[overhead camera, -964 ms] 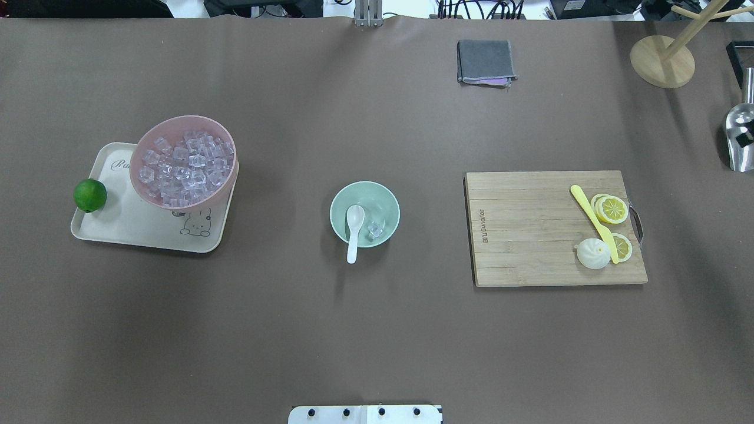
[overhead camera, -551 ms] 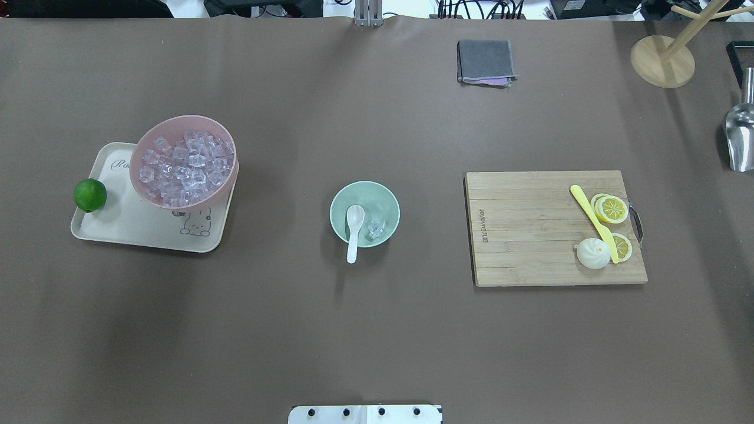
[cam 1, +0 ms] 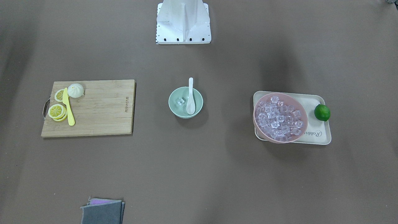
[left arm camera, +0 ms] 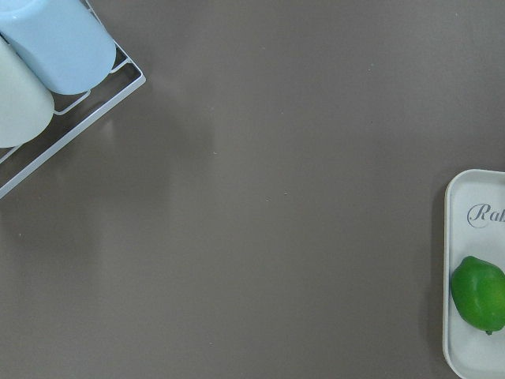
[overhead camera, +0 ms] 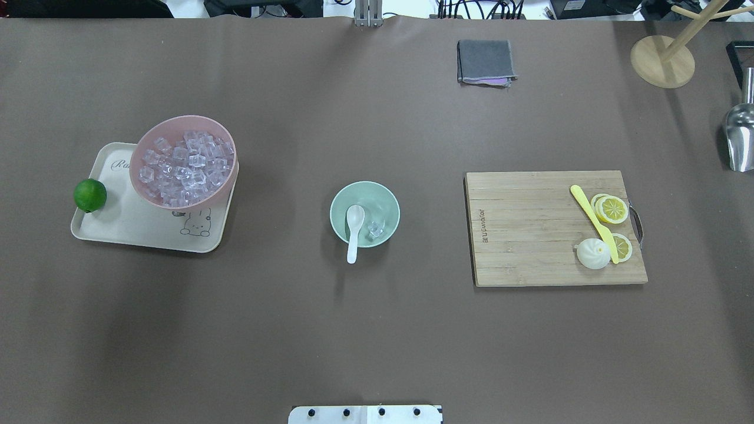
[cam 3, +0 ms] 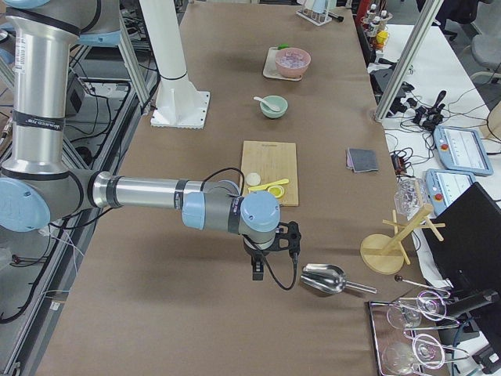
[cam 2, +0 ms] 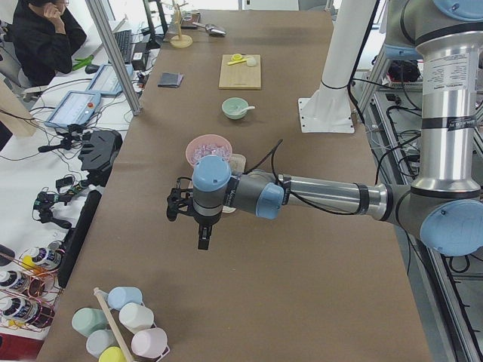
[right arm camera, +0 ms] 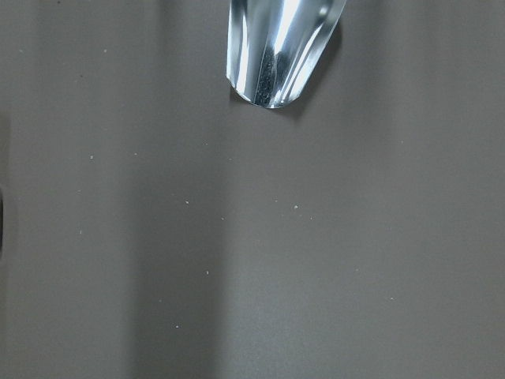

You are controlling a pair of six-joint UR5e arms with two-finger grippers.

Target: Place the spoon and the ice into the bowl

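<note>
**Resting in the bowl: spoon and ice, both tools well apart**

Resting in the green bowl (overhead camera: 377, 189) at the middle of the table (overhead camera: 365, 330), the white spoon (overhead camera: 354, 227) is seen with its scoop inside and its handle laid over the rim toward the robot. One piece of ice (overhead camera: 375, 228) lies on the bowl's bottom, just beside the scoop.

The left tool (cam 2: 204, 240) is held over the table's left end, beyond the tray (overhead camera: 135, 232), well apart from the bowl. The right tool (cam 3: 257, 270) is held at the right end, near the metal scoop (overhead camera: 739, 138). It cannot be told whether either tool is spread or pressed together.

Between the left tool and the bowl the tray is found, with a lime (overhead camera: 90, 195) and a pink bowl (overhead camera: 182, 118) heaped with ice cubes. Between the right tool and the bowl a cutting board (overhead camera: 524, 235) is set, bearing a yellow knife (overhead camera: 594, 222), lemon slices (overhead camera: 611, 208) and a bun (overhead camera: 592, 254). A folded cloth (overhead camera: 485, 60) lies at the far side.

Compared with a second ago, nothing on the table has been shifted; only a dark shape over the metal scoop is gone.
</note>
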